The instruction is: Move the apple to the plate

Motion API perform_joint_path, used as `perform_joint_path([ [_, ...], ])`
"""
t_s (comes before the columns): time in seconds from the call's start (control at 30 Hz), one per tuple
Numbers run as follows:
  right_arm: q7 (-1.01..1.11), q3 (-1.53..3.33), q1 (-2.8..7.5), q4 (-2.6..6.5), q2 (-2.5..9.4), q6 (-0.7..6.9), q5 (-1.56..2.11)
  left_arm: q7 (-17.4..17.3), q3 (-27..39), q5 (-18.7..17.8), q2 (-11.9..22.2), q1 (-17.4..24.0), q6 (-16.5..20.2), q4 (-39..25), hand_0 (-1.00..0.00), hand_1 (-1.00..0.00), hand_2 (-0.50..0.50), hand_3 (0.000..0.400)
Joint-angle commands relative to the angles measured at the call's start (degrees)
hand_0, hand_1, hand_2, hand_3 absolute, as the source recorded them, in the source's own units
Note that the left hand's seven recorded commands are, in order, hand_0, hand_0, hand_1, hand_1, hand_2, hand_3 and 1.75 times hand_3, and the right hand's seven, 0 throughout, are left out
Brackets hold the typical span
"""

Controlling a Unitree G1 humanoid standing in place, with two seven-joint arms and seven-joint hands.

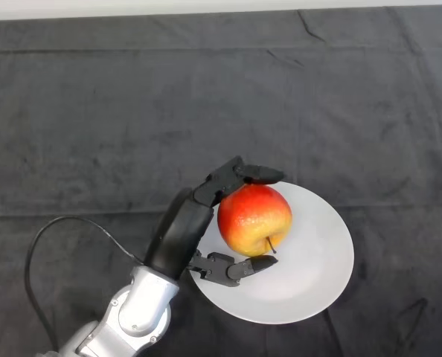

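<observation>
- One robot hand (182,232), black, curls its fingers over and thumb under one apple (254,219).
- One red-yellow apple sits over the left part of one white plate (318,260).
- Plate's left rim is hidden behind the hand.
- Dark-clothed desk (94,111) lies beneath.

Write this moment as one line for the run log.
left hand: shut on apple | apple: over plate | contact with plate: cannot tell

I see a dark grey cloth (132,111) covering the table, creased in long folds; a pale strip (206,4) shows past its far edge.
</observation>
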Motion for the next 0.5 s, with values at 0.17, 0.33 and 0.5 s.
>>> perform_joint_path([
  [0.17,-0.37,-0.86,-0.15,-1.24,-0.80,-0.23,1.28,0.6,-0.8,1.3,2.5,-2.3,-1.3,2.4,0.00,0.00,0.00,0.000],
  [0.33,-0.36,-0.86,-0.17,-1.20,-0.82,-0.23,1.28,0.7,-0.8,1.4,2.6,-2.4,-1.1,2.7,0.00,0.00,0.00,0.000],
  [0.5,-0.34,-0.85,-0.18,-1.17,-0.83,-0.23,1.28,0.8,-0.7,1.4,2.7,-2.5,-0.9,2.8,0.00,0.00,0.00,0.000],
])
